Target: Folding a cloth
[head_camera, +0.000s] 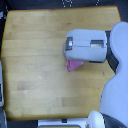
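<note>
Pink cloth [75, 65] mostly hidden under gripper [70, 52]; wooden tabletop [35, 55] around.

The robot's arm [107, 65] is pale grey-white, smooth and rounded, with a boxy light grey forearm housing [86, 46] (dark band near its left end). A black joint section separates housing from the curved white shell behind.
</note>
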`<state>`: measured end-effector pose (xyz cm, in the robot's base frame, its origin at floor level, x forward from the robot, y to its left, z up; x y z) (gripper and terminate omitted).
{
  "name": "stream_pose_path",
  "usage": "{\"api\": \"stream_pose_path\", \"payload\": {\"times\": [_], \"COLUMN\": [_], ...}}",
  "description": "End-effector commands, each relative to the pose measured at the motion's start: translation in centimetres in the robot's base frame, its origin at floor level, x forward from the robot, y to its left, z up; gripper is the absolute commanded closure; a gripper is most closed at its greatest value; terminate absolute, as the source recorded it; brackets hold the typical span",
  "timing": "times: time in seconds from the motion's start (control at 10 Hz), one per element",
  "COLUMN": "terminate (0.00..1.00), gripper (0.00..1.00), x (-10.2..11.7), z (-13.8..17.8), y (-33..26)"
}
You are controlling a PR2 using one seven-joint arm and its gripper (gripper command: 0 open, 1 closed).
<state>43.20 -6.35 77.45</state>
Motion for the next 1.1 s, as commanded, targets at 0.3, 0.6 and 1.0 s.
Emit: {"api": "stream_pose_path", "payload": {"times": [0.3, 0.6, 1.0], "terminate": [0.00, 0.00, 0.00], "gripper": [0.00, 0.00, 0.00], "x": [0.9, 1.5, 3.8], "z": [-0.7, -0.6, 1.6], "y": [-0.1, -0.5, -1.4]}}
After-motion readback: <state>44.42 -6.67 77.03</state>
